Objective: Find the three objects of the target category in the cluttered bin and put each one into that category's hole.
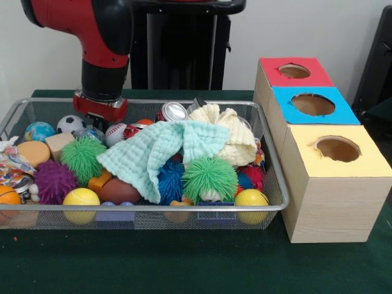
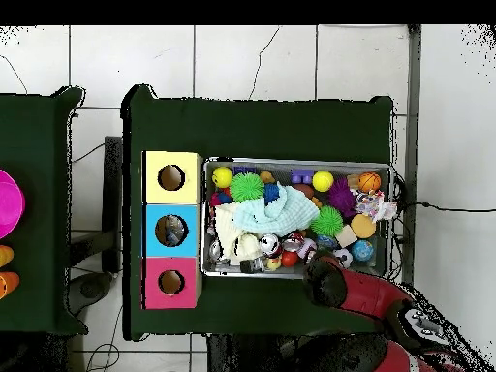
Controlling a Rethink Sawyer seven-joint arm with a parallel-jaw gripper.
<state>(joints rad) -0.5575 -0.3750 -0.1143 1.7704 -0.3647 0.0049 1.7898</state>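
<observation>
The wire-mesh bin (image 1: pixel 153 209) is crammed with toys; it also shows in the overhead view (image 2: pixel 295 274). My gripper (image 1: pixel 100 116) hangs low over its far left corner, just above a soccer ball (image 1: pixel 70 124) and a baseball (image 1: pixel 115 133). The red wrist hides whether it is open. A mint cloth (image 1: pixel 159 153) and a cream cloth (image 1: pixel 226 131) cover the middle. Around them lie two green spiky balls (image 1: pixel 82 156), a purple spiky ball (image 1: pixel 54 180), two yellow balls (image 1: pixel 81 197), a can (image 1: pixel 173 111) and a brown football (image 1: pixel 119 191).
Three boxes with round top holes stand in a row right of the bin: red (image 1: pixel 272 76), blue (image 1: pixel 285 110), yellow (image 1: pixel 331 196). In the overhead view the arm (image 2: pixel 358 295) covers the bin's lower right rim. A pink bowl (image 2: pixel 8 203) sits on another table.
</observation>
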